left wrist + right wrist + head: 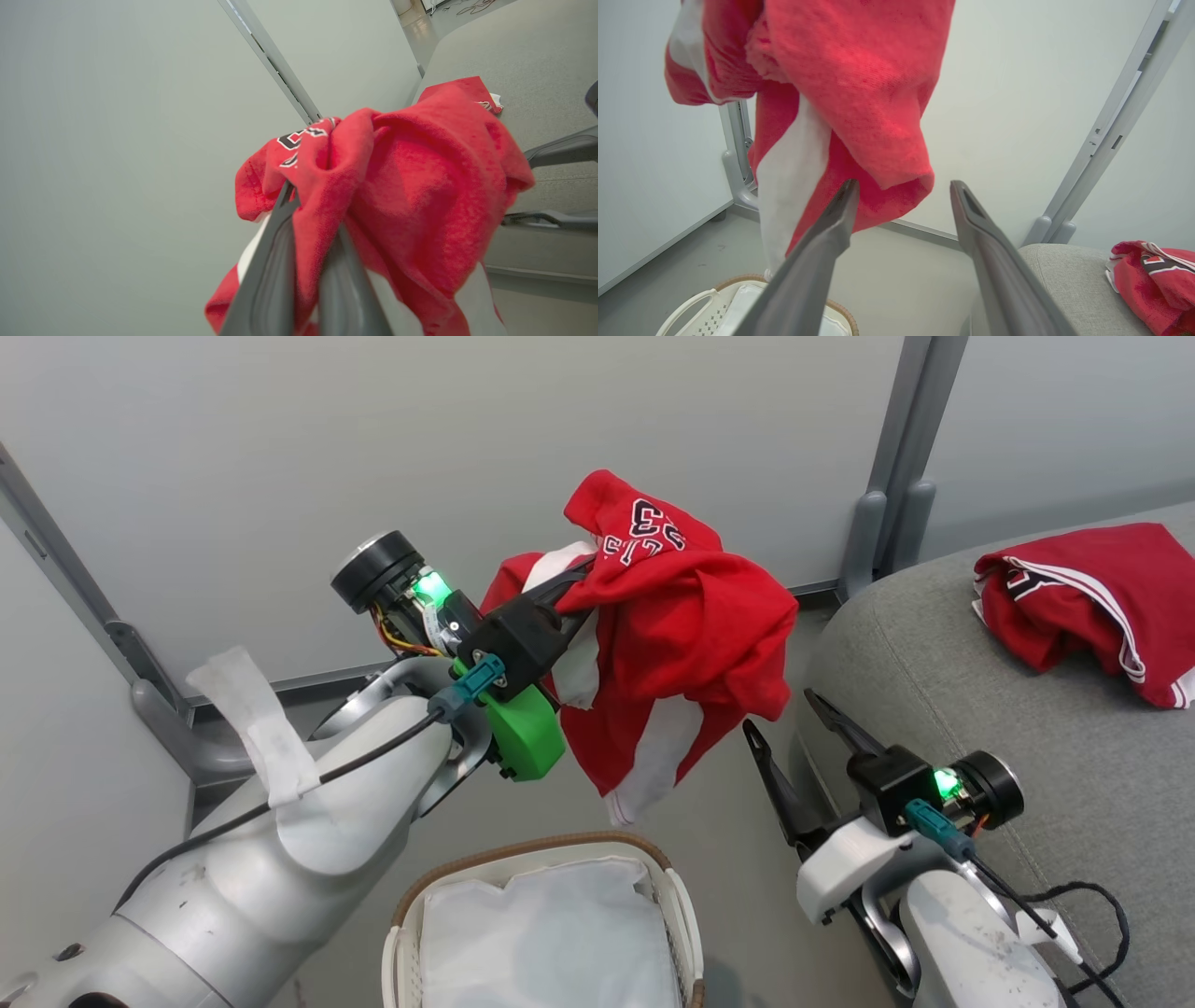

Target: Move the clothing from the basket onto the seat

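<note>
Fabric (551, 933), plain and white, lines the basket (523, 861) that stands on the floor (738, 896) at the near edge of the head view, between the two arms. Above it the left pincer (571, 581) is clamped tight on a red garment (672, 616) with white stripes and black-outlined lettering, which hangs bunched in the air over the basket's far side. The right pincer (780, 711) stands empty with its fingers wide apart, tips just beside the garment's lower hem; whether they touch it is not clear. Farther right, a second red garment (1092, 602) lies crumpled on the grey seat (962, 728), well apart from the basket. A pale wall (373, 448) closes the scene behind.
</note>
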Controlling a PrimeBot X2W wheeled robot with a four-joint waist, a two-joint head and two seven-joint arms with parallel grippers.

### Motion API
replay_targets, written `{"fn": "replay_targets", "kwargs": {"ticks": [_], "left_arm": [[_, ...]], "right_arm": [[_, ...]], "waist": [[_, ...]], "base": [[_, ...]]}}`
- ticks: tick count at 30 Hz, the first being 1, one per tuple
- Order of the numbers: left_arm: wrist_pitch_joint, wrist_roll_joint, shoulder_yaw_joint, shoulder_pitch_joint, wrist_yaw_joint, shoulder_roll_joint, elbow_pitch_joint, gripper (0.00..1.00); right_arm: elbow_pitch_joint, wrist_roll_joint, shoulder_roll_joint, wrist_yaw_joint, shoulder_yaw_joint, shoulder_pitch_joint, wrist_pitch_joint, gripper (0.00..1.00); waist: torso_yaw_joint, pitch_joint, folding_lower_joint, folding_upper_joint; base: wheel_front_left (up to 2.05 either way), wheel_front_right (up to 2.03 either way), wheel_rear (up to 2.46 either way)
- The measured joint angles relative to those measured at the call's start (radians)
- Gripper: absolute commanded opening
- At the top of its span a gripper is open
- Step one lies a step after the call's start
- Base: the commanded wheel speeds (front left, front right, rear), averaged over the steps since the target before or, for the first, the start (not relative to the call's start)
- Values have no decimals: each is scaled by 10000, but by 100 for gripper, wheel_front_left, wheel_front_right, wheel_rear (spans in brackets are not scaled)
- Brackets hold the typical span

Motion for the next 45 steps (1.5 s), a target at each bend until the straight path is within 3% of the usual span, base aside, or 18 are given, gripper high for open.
{"fn": "replay_targets", "kwargs": {"ticks": [12, 13, 16, 27, 28, 29, 30, 36, 45], "left_arm": [[0, -297, -301, 221, 0, -100, -470, 0], [0, -353, -303, 331, 0, -113, -489, 0], [0, -439, -291, 583, 31, -125, -506, 0], [0, -863, 307, 1952, 368, -226, -558, 0], [0, -874, 443, 2100, 453, -268, -598, 14], [0, -968, 602, 2233, 508, -330, -646, 40], [-2, -1108, 807, 2429, 575, -424, -706, 100], [0, -1156, 1599, 3532, 792, -907, -802, 100], [0, -957, 2506, 5328, 656, -1710, -642, 100]], "right_arm": [[759, -125, -4, 0, 558, -1648, 0, 100], [792, -109, -4, 0, 639, -1754, 0, 50], [876, -67, -4, 0, 784, -1950, 0, 0], [794, 94, -2, 0, 888, -1999, 0, 0], [779, 94, -2, 0, 871, -1996, 0, 0], [765, 94, -2, 0, 846, -1994, 0, 0], [752, 94, 0, 0, 782, -1990, 0, 0], [717, -31, -4, 0, 378, -1905, 0, 0], [610, -370, -4, 0, -174, -1753, 0, 0]], "waist": [[268, 73, 0, 0], [282, 74, 0, 0], [322, 83, 0, 0], [320, 82, 0, 0], [311, 85, 0, 0], [302, 90, 0, 0], [294, 93, 0, 0], [293, 101, 0, 0], [252, 171, 0, 0]], "base": [[0, 0, 0], [0, 0, 0], [0, 0, 0], [0, 0, 0], [0, 0, 0], [0, 0, 0], [0, 0, 0], [0, 0, 0], [0, 0, 0]]}}
